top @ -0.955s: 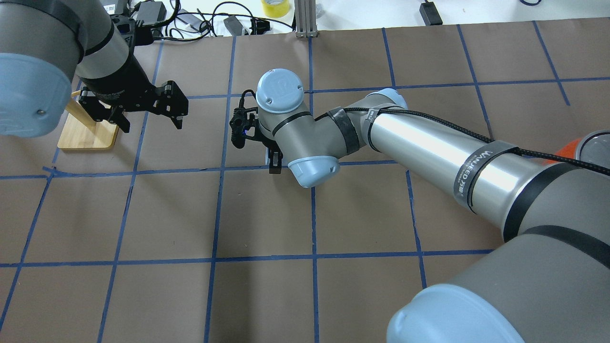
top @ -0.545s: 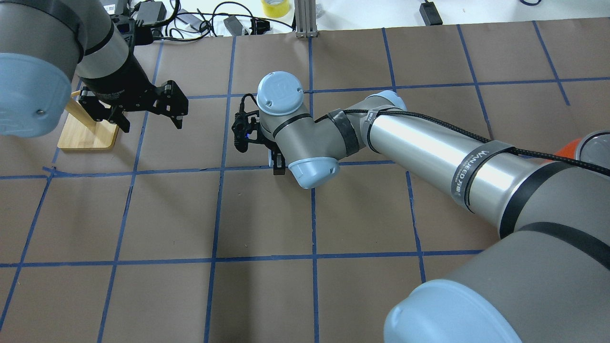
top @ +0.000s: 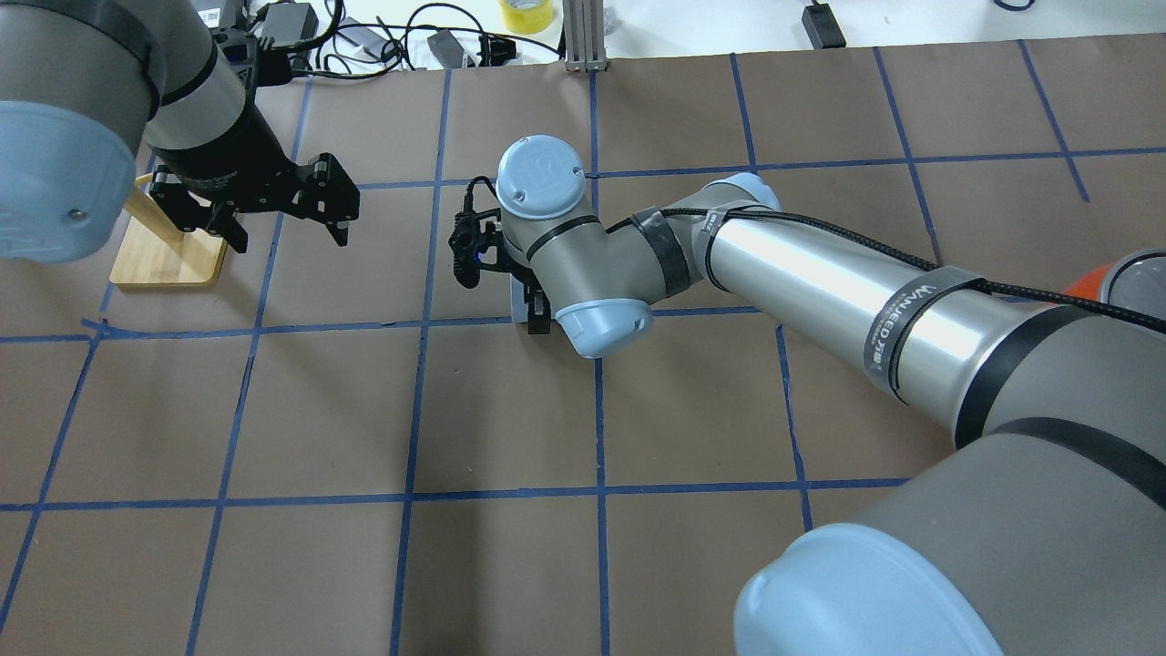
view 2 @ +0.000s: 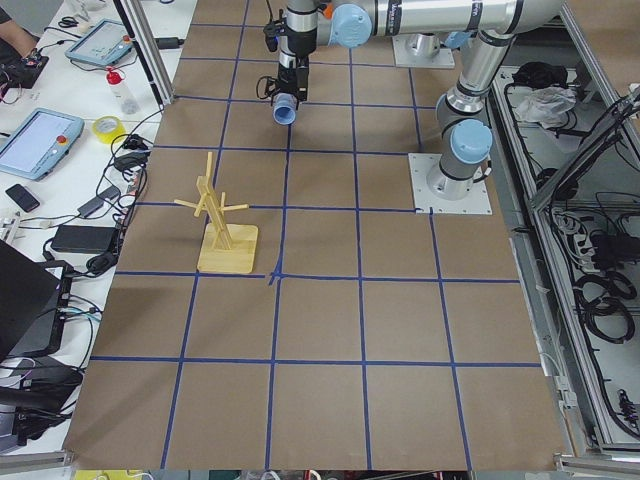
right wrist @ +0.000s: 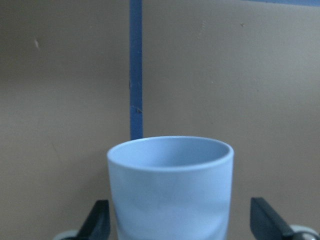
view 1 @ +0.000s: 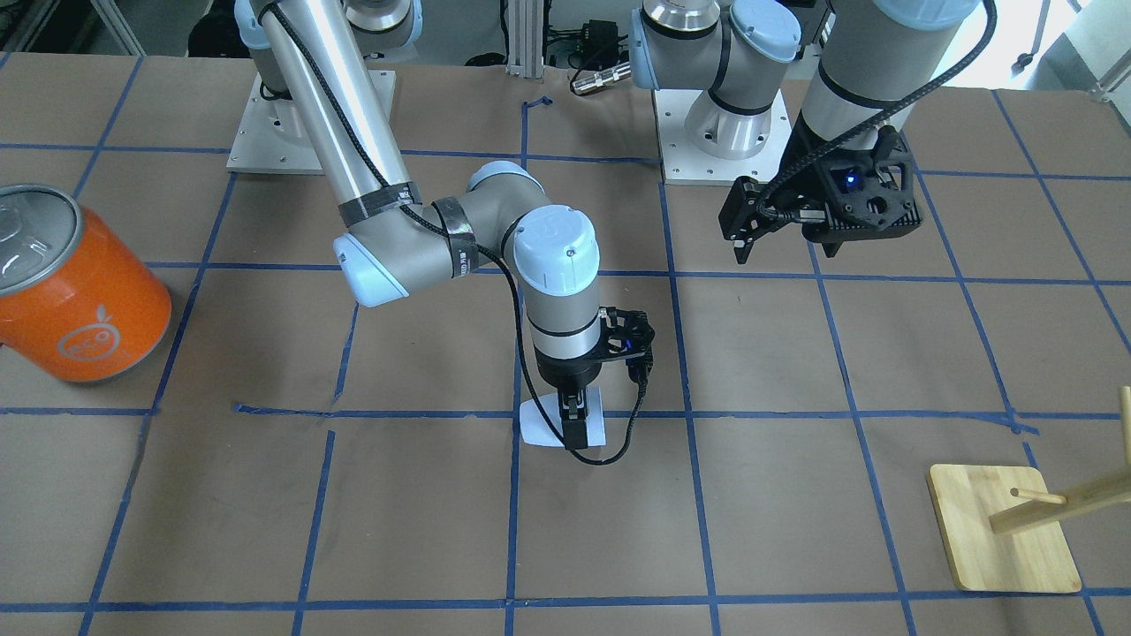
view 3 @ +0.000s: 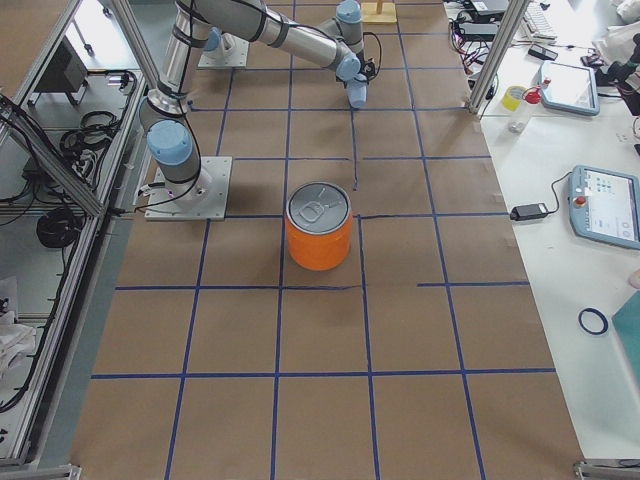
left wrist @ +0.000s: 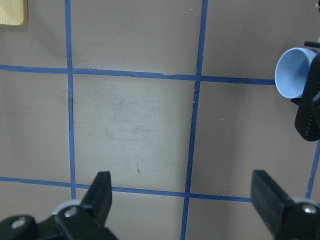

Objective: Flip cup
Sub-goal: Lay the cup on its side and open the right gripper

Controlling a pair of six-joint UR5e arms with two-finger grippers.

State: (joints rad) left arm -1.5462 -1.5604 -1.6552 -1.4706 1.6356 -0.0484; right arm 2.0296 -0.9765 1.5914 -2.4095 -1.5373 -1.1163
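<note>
Apparently the flip is midway: the right gripper (view 1: 574,422) is letting go of the cup (view 1: 541,424), leaving it near the table's middle with its mouth turned sideways. It remains to finish the turn. The left gripper (top: 321,202) hovers well apart, fingers spread, holding nothing.

Right hand (view 1: 574,422) letting go of cup (view 1: 541,427) at table level; left hand (view 1: 740,240) hangs apart, open.
</note>
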